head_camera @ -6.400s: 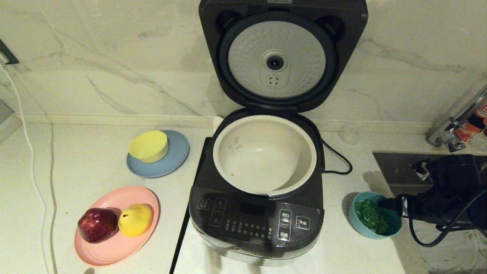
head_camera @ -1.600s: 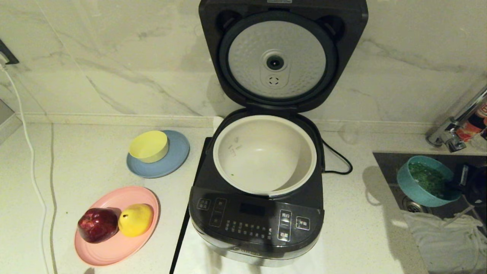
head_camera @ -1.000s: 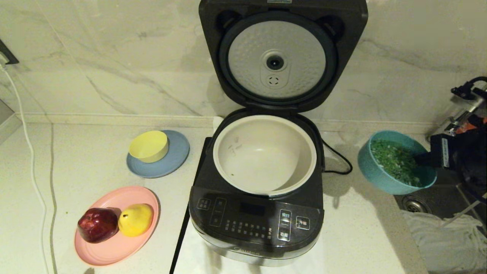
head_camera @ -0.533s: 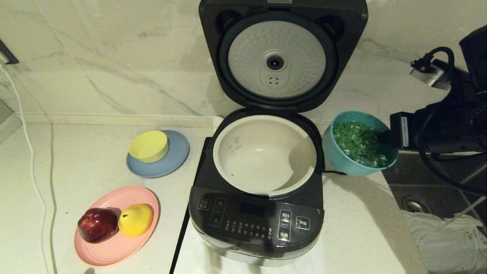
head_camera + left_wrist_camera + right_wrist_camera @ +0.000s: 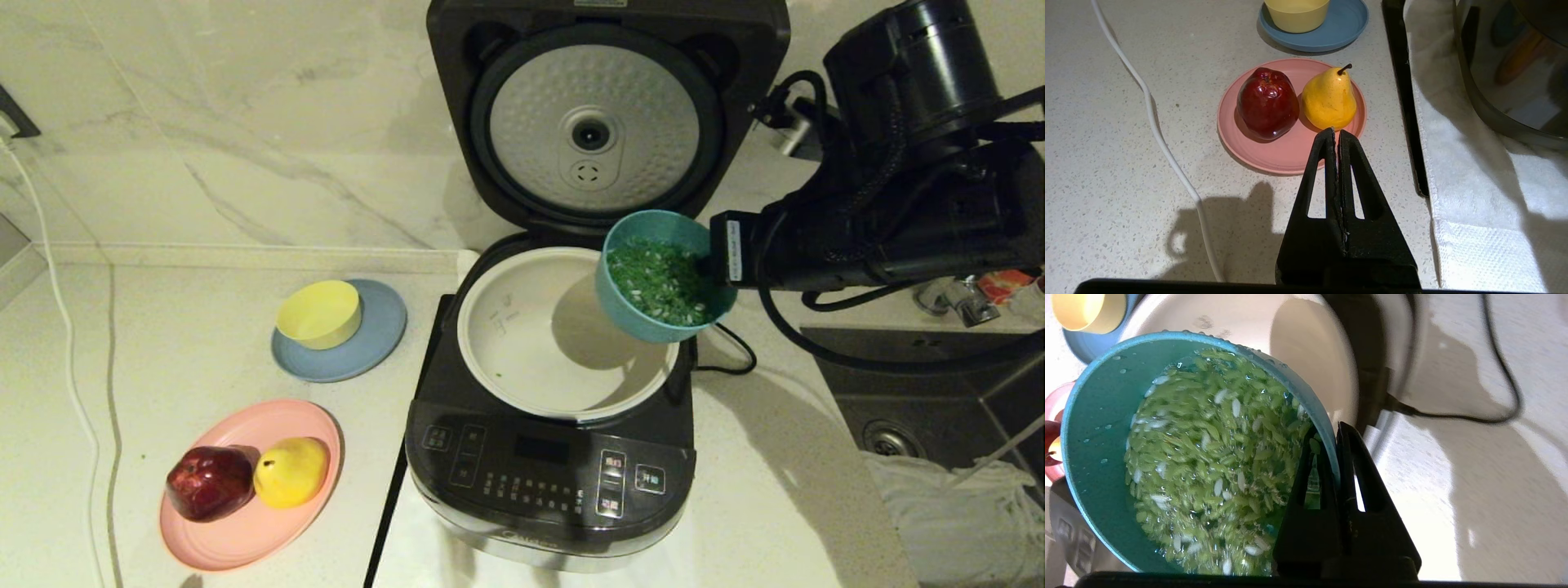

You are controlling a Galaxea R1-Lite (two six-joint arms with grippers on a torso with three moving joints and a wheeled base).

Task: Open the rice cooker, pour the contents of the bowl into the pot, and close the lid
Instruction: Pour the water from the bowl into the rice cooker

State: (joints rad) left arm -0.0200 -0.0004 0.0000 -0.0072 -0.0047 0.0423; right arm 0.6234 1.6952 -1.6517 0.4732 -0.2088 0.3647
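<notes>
Clamped on the rim of the bowl (image 5: pixel 663 278), my right gripper (image 5: pixel 712 260) holds it tilted above the right side of the pot (image 5: pixel 522 343), with the lid (image 5: pixel 600 122) standing open behind.

From my left wrist, my left gripper (image 5: pixel 1336 136) hangs pressed together near the pink plate (image 5: pixel 1274 155).

From my right wrist, the contents (image 5: pixel 1216 465) (wet green grains, some white) lie in the bowl.
</notes>
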